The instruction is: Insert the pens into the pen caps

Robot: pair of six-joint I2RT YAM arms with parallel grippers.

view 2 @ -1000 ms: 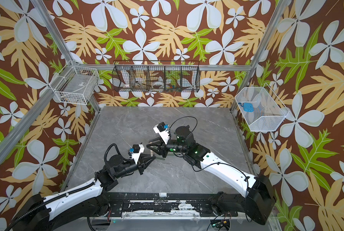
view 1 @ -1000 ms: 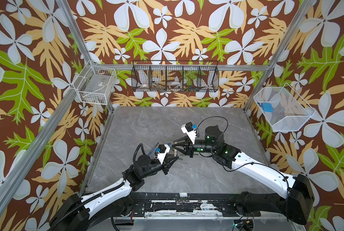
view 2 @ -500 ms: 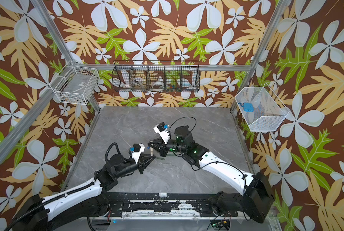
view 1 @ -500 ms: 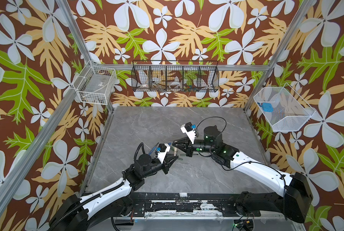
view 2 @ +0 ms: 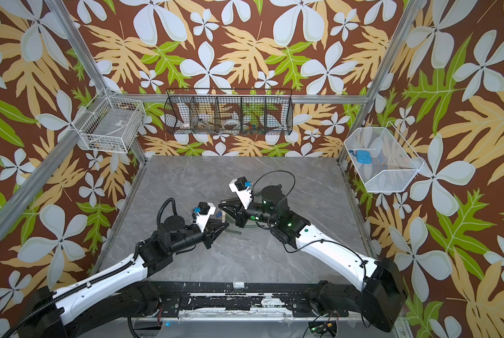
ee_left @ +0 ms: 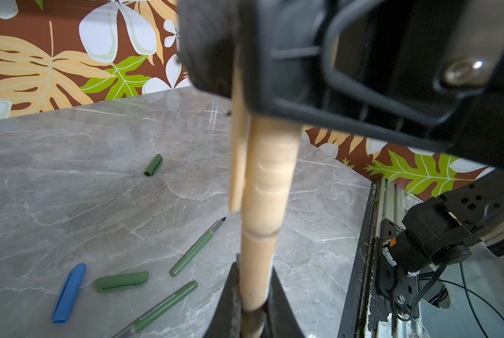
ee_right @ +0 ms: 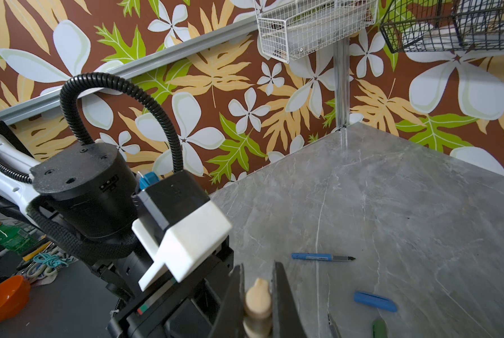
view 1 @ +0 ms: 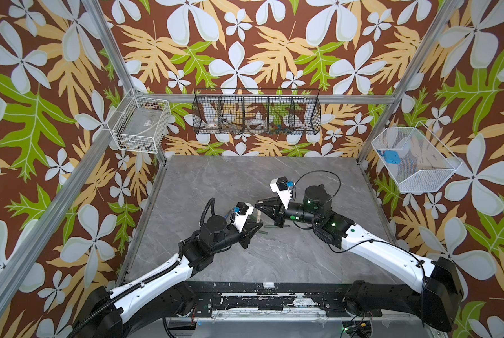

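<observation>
Between the pincers, above the table (view 1: pixel 274 181): tan pen (ee_left: pixel 256 263) meets tan cap (ee_left: pixel 270 175).
Its barrel is pinched by the left pincer (ee_left: pixel 253 281); the right pincer (ee_right: pixel 258 272) is pressed together on the cap's far end. Likely risk: if the two axes tilt apart, pushing could slide the pen through its pinch or jam the cap askew. Only the left wrist view shows the pen–cap seam, with green pens (ee_left: pixel 196 248) and green caps (ee_left: pixel 122 281) below. The right wrist view shows just the cap's rounded end, and the blue pen (ee_right: pixel 321 257) beyond its tips.

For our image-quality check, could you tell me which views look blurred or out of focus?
Left wrist view: the tan cap and tan pen near the lens are soft, the green pen crisper. Right wrist view: blue pen sharp. Both top views: evenly lit, sharp.
</observation>
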